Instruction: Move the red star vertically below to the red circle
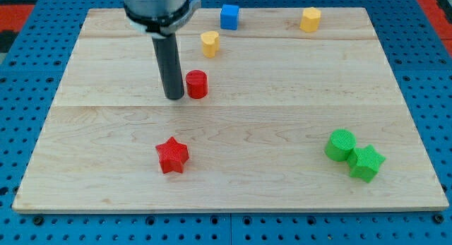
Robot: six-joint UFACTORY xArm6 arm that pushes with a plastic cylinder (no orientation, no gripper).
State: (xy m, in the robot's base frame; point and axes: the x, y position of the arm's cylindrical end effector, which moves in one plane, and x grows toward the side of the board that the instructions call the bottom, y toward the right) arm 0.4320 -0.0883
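The red star [172, 155] lies on the wooden board [233, 174] at the lower left of the middle. The red circle [196, 84], a short cylinder, stands higher up the board, slightly to the star's right. My tip [174, 97] rests on the board just left of the red circle, touching or nearly touching it. The star is well below the tip, apart from it.
A yellow heart block [210, 44] sits above the red circle. A blue cube [229, 17] and a yellow block [310, 20] are near the top edge. A green cylinder [341, 145] and a green star [366, 163] touch each other at the lower right.
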